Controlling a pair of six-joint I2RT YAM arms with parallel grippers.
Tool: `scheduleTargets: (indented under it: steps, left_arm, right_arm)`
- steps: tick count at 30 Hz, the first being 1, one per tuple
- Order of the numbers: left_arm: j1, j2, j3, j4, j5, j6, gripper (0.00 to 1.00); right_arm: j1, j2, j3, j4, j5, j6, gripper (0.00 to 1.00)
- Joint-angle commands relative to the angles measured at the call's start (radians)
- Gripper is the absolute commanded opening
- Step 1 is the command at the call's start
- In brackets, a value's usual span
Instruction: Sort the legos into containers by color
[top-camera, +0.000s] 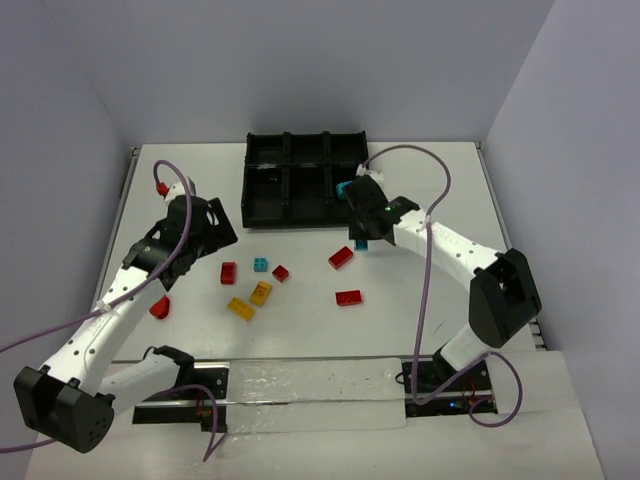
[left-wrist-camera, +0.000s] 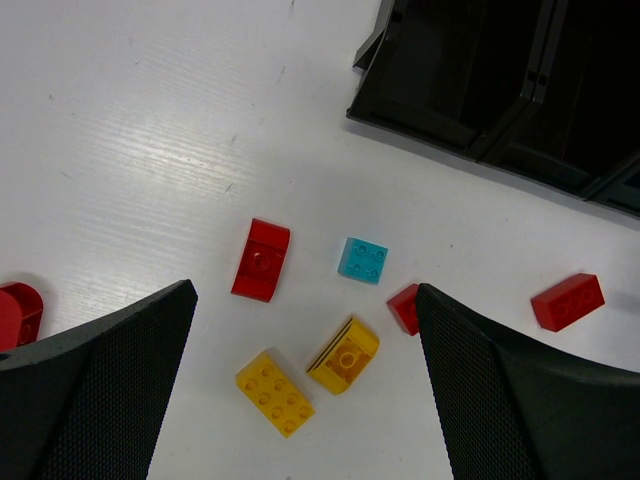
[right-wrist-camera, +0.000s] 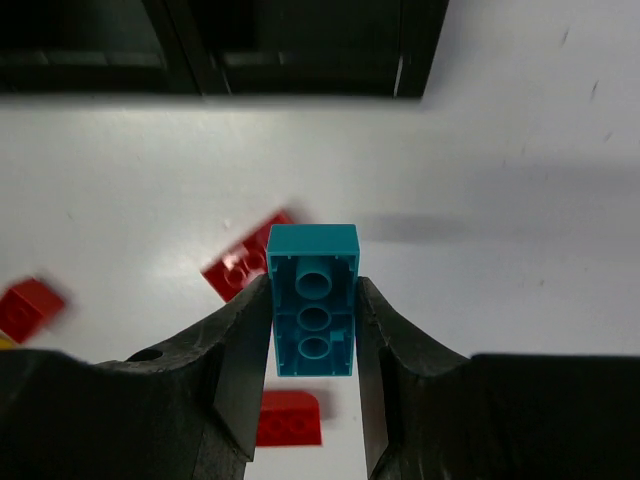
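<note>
The right tool had closed on a teal brick. Its two fingers pressed the brick's long sides, and the hollow underside faced the wrist camera. The brick was held above the desk. In the top view it hung just right of centre, a little below the lower right corner of the black tray. The tray lay at the upper middle of that view. Its six compartments were dark.

The left tool stood wide open with nothing between its fingers, over the loose bricks left of centre in the top view. In its wrist view a curved red brick lay at centre left. A loose teal square lay just to its right, apart from it. Below them, at lower centre, a curved yellow brick and a flat yellow brick lay close together. A half-hidden red brick showed beside the tool's right finger. A long red brick lay alone at the right. An edge red brick sat at the far left of the frame, partly cut off. In the top view a low red brick lay by itself, lower right of centre.
</note>
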Motion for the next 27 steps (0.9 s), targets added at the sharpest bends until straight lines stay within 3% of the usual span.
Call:
scheduleTargets:
  steps: [1, 9, 14, 16, 22, 27]
  left_arm:
    - [-0.002, -0.030, 0.023, 0.000, 0.025, -0.007, 0.99]
    - [-0.002, -0.046, 0.002, -0.045, 0.038, -0.024, 0.99]
    - [-0.002, -0.045, -0.005, -0.047, 0.058, -0.023, 0.99]
    - [-0.002, -0.033, -0.009, -0.048, 0.055, -0.024, 0.99]
    - [-0.002, -0.013, -0.033, -0.025, 0.063, -0.051, 0.99]
    - [-0.002, -0.003, -0.055, -0.006, 0.049, -0.071, 0.97]
  right_arm:
    - [-0.021, 0.096, 0.180, 0.030, 0.106, 0.020, 0.33]
    - [-0.092, 0.347, 0.455, 0.019, 0.130, 0.037, 0.38]
    - [-0.109, 0.417, 0.523, 0.013, 0.127, 0.040, 0.75]
    - [-0.109, 0.421, 0.542, 0.012, 0.127, 0.024, 0.83]
    - [-0.101, 0.374, 0.578, -0.015, 0.116, -0.010, 0.83]
    - [-0.018, 0.262, 0.471, 0.002, 0.088, -0.018, 0.82]
